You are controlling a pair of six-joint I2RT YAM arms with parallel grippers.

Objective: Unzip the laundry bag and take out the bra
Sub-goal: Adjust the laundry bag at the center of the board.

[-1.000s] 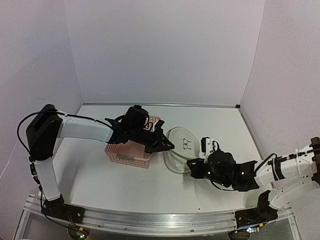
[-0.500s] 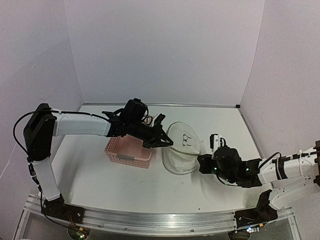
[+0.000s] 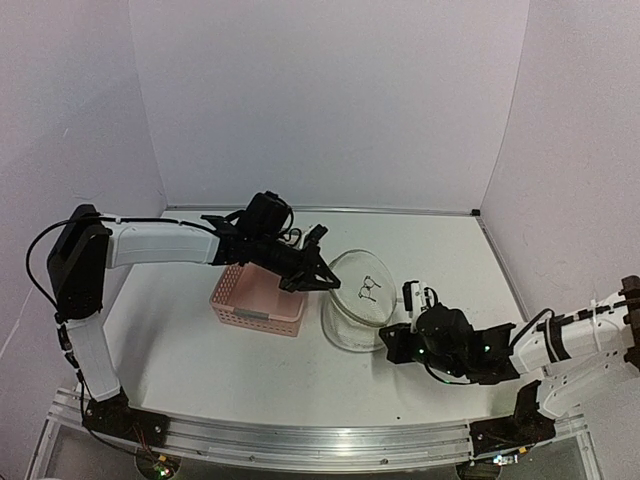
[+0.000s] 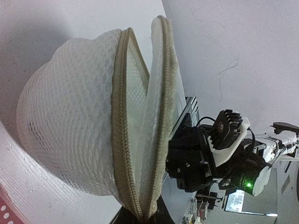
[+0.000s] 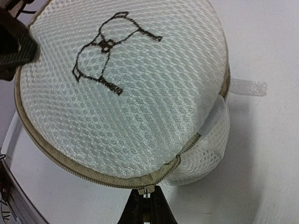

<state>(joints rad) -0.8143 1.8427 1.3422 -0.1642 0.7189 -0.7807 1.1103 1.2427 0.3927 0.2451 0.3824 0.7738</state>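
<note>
- We see the laundry bag (image 3: 358, 310) standing just right of the pink basket (image 3: 255, 305), its lid partly unzipped.
- Our left gripper (image 3: 320, 283), between basket and bag, pinches the bag's rim tightly.
- Our right gripper (image 5: 147, 207), on the bag's far side from the basket, is clamped on the zipper pull (image 5: 148, 189).

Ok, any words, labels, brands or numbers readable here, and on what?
No readable text.
The only mark is a black bra-outline drawing on the round face of the laundry bag: a picture, no letters.
The pink basket shows no label.
</note>
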